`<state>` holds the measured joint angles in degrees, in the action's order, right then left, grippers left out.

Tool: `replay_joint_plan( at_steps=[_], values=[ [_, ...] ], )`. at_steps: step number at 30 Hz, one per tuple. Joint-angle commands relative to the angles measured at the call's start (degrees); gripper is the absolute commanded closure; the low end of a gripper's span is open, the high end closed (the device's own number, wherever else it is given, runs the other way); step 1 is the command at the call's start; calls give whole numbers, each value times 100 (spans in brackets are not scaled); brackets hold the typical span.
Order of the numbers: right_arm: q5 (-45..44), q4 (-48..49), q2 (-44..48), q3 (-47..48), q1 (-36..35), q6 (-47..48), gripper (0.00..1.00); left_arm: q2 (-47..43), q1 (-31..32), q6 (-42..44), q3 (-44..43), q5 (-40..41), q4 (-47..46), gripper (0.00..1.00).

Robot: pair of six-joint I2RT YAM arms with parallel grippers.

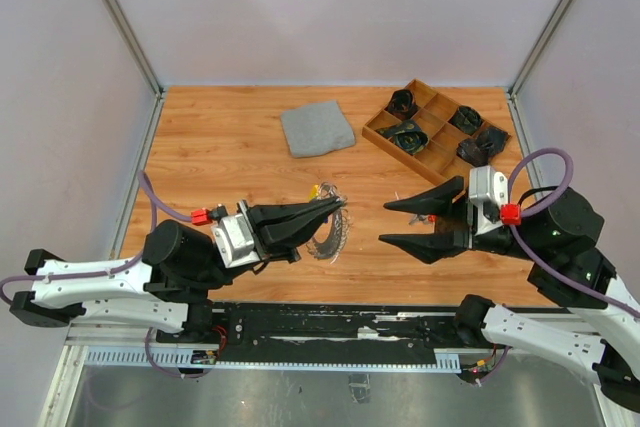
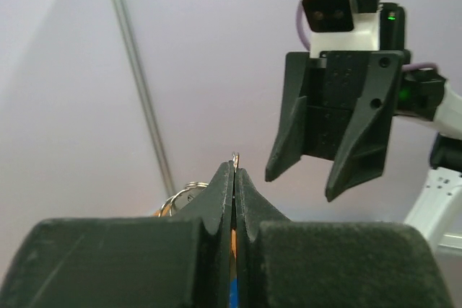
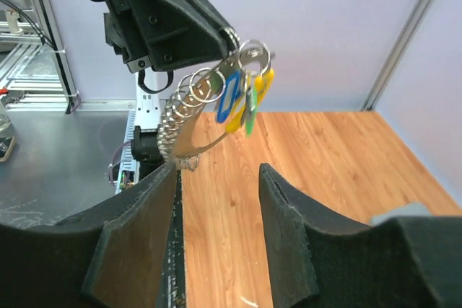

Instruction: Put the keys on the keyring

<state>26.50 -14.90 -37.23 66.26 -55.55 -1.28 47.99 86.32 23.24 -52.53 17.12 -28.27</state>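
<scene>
Where left gripper (image 3: pixel 228 36) clamps keyring (image 3: pixel 189 99), keys (image 3: pixel 242 99) dangling below

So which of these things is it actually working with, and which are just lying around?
In the job: the keyring, pinched in the shut left tool; the keys hanging from it; the open right tool opposite.
Just lying about: the grey cloth; the wooden tray and the dark bundles in its compartments.
</scene>
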Motion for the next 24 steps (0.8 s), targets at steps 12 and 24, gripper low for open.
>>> replay_joint_plan(
  at_steps=[12,24],
  values=[
    [1366,2153,-267,-91,68,258,68,59,-28,-567,-323,-1342,443,100],
    [1778,1811,-442,-117,71,260,73,8,-28,-629,-370,-1619,437,100]
  ],
)
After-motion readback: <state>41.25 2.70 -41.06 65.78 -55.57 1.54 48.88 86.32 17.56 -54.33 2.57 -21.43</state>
